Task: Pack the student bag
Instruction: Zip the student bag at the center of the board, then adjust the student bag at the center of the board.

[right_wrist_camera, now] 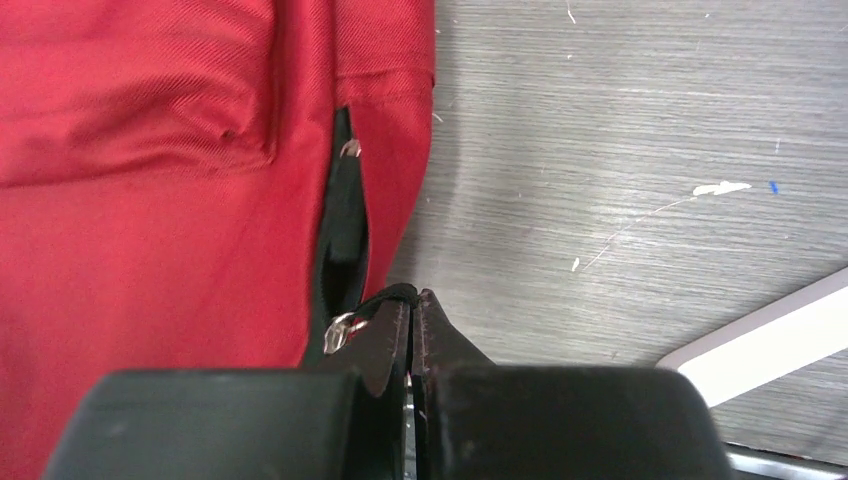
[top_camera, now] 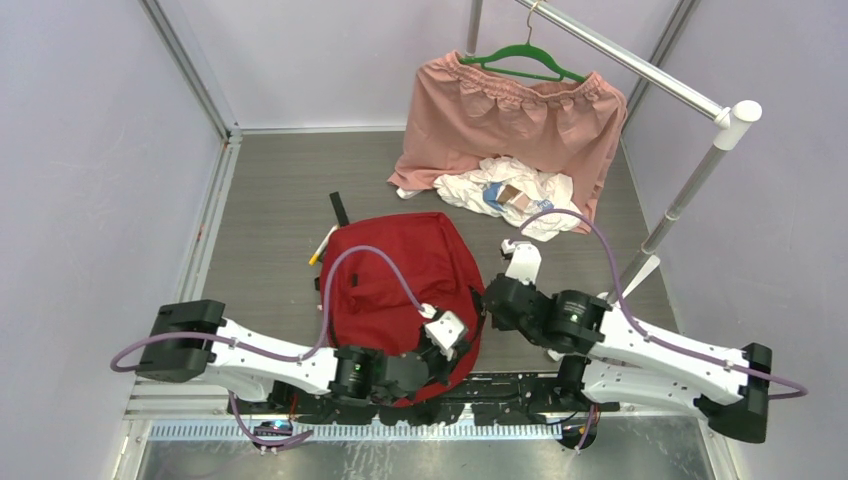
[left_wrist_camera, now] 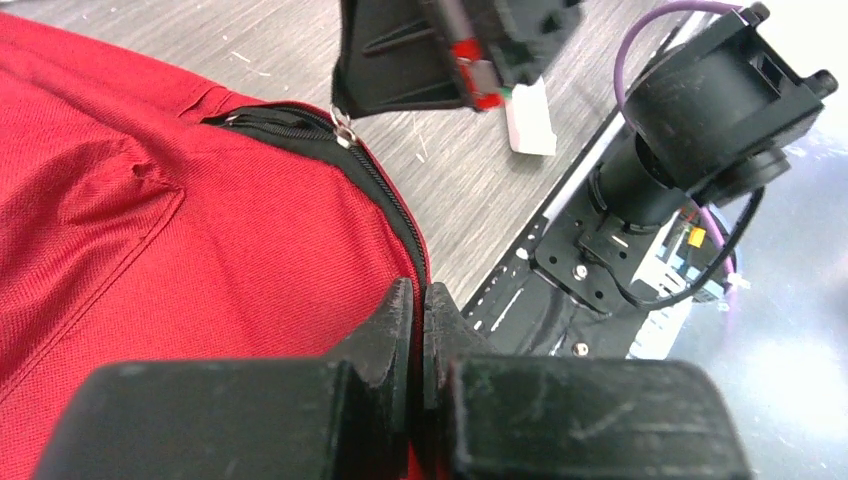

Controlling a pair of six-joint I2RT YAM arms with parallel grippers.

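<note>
Gripping the zipper.
My right gripper (right_wrist_camera: 414, 318) is pinching the zipper pull (right_wrist_camera: 342, 326) of the student bag (right_wrist_camera: 150, 220) at lower centre.

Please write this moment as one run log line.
student bag: zipper partly open | left gripper: shut at bag edge | right gripper: shut on zipper pull

The left arm (top_camera: 262, 362) and right arm (top_camera: 665, 352) pair white shell links with black cylindrical joints. A purple cable (top_camera: 372, 256) loops off each. The left claw (left_wrist_camera: 420, 298) and right claw (right_wrist_camera: 413, 303) are scuffed matte black wedges. A black bracket (left_wrist_camera: 600, 290) carries silver screws (left_wrist_camera: 579, 271).
</note>
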